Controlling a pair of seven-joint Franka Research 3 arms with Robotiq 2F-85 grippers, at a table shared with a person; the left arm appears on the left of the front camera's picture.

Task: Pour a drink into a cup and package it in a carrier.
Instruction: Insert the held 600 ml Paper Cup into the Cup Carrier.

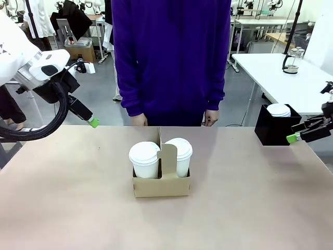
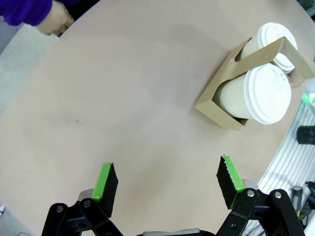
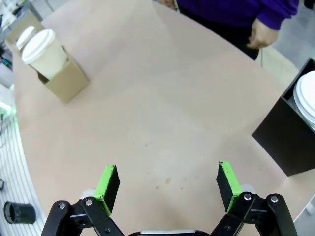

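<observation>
The brown cardboard carrier [image 1: 161,186] stands mid-table with its handle upright. A white lidded cup sits in each well: one on the left [image 1: 144,159], one on the right [image 1: 179,154]. The lids hide any drink. My left gripper [image 1: 91,121] hangs open above the table's far left edge, well clear of the carrier. My right gripper [image 1: 294,137] is open at the far right, beside the black box. In the left wrist view the open gripper [image 2: 167,179] holds nothing, with the carrier [image 2: 214,105] ahead. In the right wrist view the empty gripper [image 3: 167,182] is far from the carrier [image 3: 66,82].
A black square box [image 1: 273,130] holding white lids [image 1: 279,110] stands at the table's right edge. A person in a purple top [image 1: 171,57] stands at the far side, hands [image 1: 210,118] hanging at the table edge. A glass pitcher [image 1: 294,56] is on another table behind.
</observation>
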